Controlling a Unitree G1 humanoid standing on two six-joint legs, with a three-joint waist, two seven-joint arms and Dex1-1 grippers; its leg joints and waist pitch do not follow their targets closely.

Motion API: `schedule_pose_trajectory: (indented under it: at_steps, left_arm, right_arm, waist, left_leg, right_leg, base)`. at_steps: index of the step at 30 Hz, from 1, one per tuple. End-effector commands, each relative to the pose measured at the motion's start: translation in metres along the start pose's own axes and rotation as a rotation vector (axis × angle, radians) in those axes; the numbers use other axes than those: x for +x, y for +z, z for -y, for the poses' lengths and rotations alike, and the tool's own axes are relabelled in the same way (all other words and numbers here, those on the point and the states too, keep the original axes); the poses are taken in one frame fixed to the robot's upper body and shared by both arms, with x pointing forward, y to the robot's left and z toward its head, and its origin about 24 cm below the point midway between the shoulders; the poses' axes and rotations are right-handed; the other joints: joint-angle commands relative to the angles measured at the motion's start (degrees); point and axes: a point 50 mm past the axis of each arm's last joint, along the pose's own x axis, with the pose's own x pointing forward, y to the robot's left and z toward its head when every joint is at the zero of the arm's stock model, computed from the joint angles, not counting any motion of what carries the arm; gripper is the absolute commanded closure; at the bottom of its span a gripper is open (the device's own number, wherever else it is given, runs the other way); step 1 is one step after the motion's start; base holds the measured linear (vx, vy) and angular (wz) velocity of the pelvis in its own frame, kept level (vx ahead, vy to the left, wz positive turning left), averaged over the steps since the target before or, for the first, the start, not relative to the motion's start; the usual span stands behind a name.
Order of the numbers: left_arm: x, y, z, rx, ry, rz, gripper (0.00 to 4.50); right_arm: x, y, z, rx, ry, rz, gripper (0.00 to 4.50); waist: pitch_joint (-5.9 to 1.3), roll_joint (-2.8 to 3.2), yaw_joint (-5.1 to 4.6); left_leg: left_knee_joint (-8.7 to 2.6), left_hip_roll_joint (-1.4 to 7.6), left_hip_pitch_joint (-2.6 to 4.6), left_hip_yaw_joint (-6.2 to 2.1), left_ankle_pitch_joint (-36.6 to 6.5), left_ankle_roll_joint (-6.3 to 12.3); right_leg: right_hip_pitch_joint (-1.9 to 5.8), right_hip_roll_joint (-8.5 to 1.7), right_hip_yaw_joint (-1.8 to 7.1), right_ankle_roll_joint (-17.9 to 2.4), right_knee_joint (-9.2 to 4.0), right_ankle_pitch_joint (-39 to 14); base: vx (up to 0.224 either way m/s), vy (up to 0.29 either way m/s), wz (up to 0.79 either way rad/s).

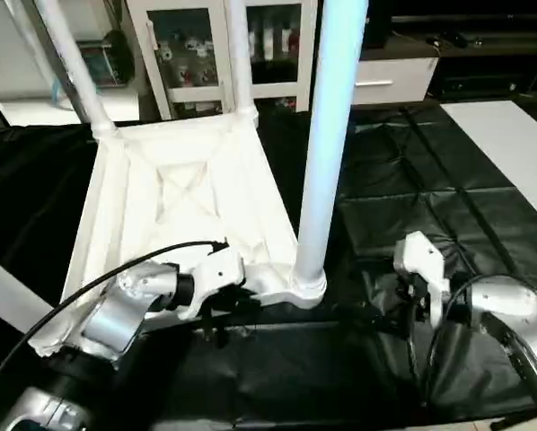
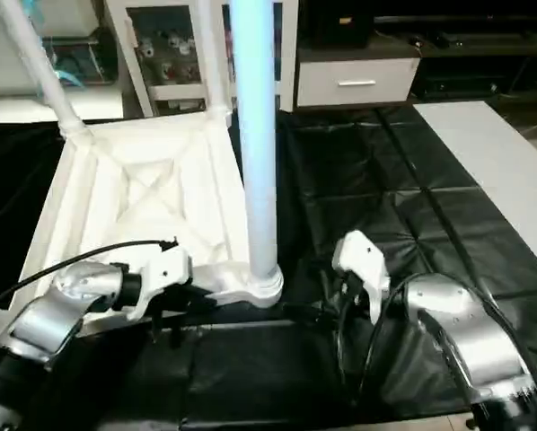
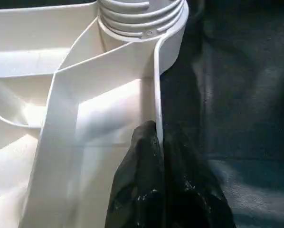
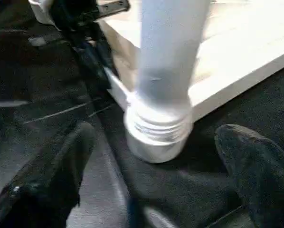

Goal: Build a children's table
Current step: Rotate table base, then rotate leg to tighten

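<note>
left wrist view: left pincer [image 3: 160,142] clamps table top [image 3: 85,109] rim; right wrist view: right pincer [image 4: 156,166] wide, facing leg [image 4: 168,61].

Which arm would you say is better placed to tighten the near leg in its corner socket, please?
Probably the right. Its gripper is open, with the near leg ahead of the fingers. The left gripper is shut on the table top rim, steadying it.

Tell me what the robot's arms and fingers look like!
Both arms are shiny silver tubes. Each ends in a white wrist block carrying two black fingers: the left gripper and the right gripper. A black cable loops over the left arm.
</note>
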Motion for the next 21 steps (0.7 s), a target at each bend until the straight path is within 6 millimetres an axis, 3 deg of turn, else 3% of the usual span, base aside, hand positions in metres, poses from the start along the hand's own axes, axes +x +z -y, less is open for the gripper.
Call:
schedule_pose_trajectory:
  at_steps: [1, 7, 10, 13, 21]
  left_arm:
    - [0.012, -0.008, 0.017, -0.012, -0.115, -0.045, 4.5]
    - [0.014, -0.007, 0.015, 0.003, -0.1, -0.047, 4.5]
    - [0.015, -0.008, 0.013, 0.007, -0.087, -0.053, 4.5]
    - [0.014, -0.009, 0.01, 0.003, -0.072, -0.059, 4.5]
    - [0.013, -0.008, 0.005, 0.004, -0.064, -0.066, 4.5]
  right_arm:
    - [0.005, 0.001, 0.008, -0.037, -0.018, -0.015, 0.01]
    - [0.017, 0.0, 0.014, -0.028, 0.029, -0.024, 0.01]
    - [0.021, 0.0, 0.014, -0.022, 0.061, -0.021, 0.01]
    - [0.028, 0.001, 0.012, -0.029, 0.108, -0.01, 0.01]
    - [0.044, 0.003, 0.019, -0.036, 0.131, -0.006, 0.18]
  waist:
    - [-2.67, -1.14, 0.16]
    - [-2.95, -1.19, 0.87]
    - [-2.92, -1.17, 1.05]
    - [-2.82, -1.17, 1.08]
    - [-2.88, -1.02, 0.95]
  left_leg:
    - [-4.97, 6.06, 0.52, -2.34, -10.1, 5.49]
    - [-4.49, 6.06, 0.63, -2.13, -5.5, 7.3]
    - [-4.38, 6.03, 0.51, -2.07, -5.7, 7.75]
    - [-4.62, 6.08, 0.59, -2.12, -8.2, 6.62]
    - [-4.81, 6.05, 0.75, -2.13, -9.4, 5.06]
  right_leg:
    - [1.82, -4.05, 2.35, -15.8, -3.49, -7.3]
    - [2.08, -3.92, 2.3, -16.8, -2.78, -1.1]
    - [2.15, -3.99, 2.27, -17.1, -2.85, -1.6]
    - [2.13, -3.93, 2.25, -16.8, -3.04, -4.8]
    - [1.95, -3.8, 2.27, -16.8, -3.01, -5.1]
  base:
    - [0.0, 0.0, 0.0]
    - [0.0, 0.0, 0.0]
    - [0.0, 0.0, 0.0]
    - [0.0, 0.0, 0.0]
    - [0.0, 0.0, 0.0]
